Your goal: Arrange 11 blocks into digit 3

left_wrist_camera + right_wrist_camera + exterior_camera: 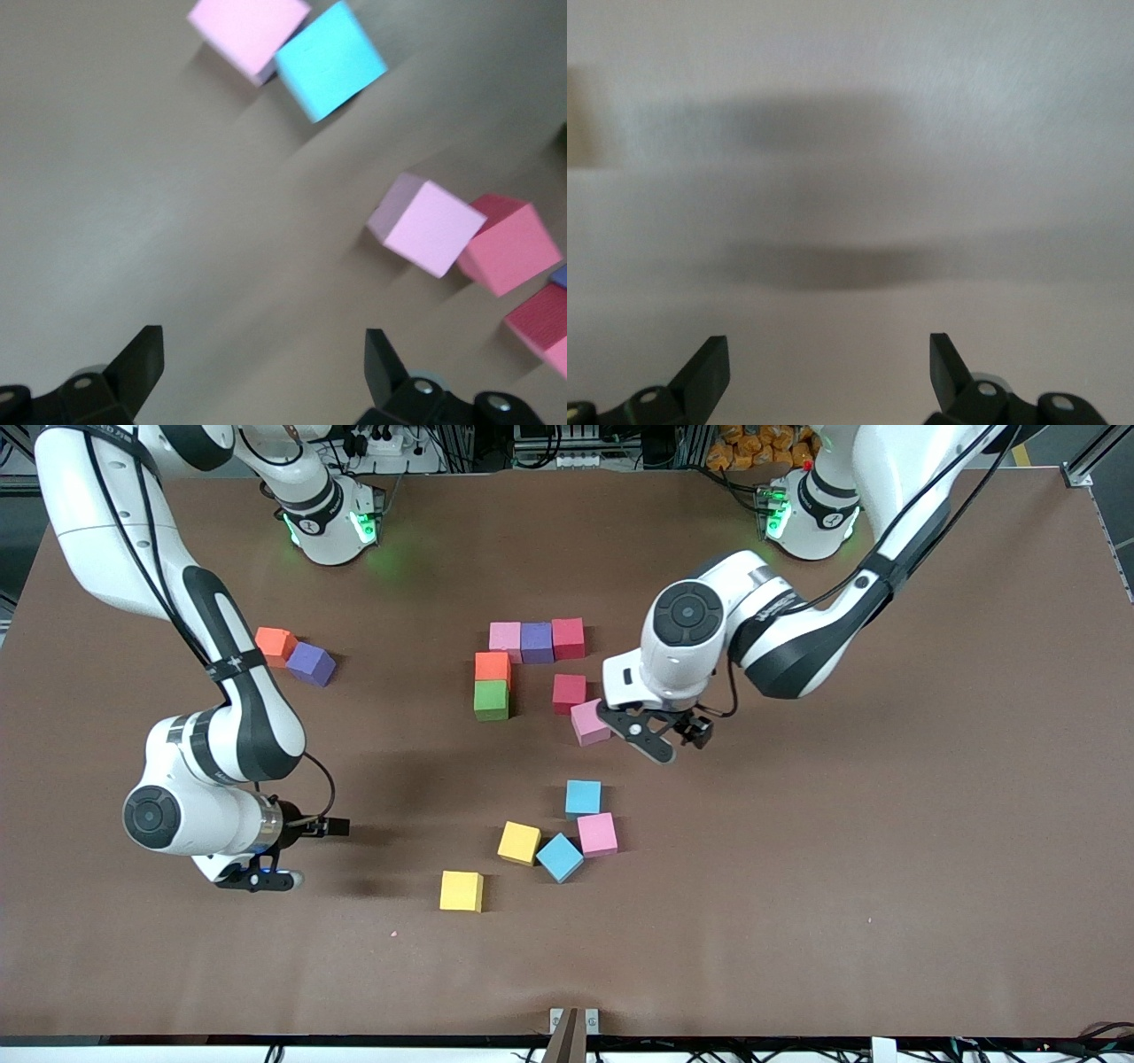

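Note:
The blocks lie in groups. A pink, a purple and a red block form a row. An orange and a green block run nearer the camera from the pink one. A second red block touches a tilted pink block. My left gripper hangs open and empty just beside that pink block, toward the left arm's end. In the left wrist view its fingertips frame bare table. My right gripper is open and empty over bare table.
Nearer the camera lie a sky blue block, a pink one, another blue and two yellow ones. An orange and a purple block sit beside the right arm.

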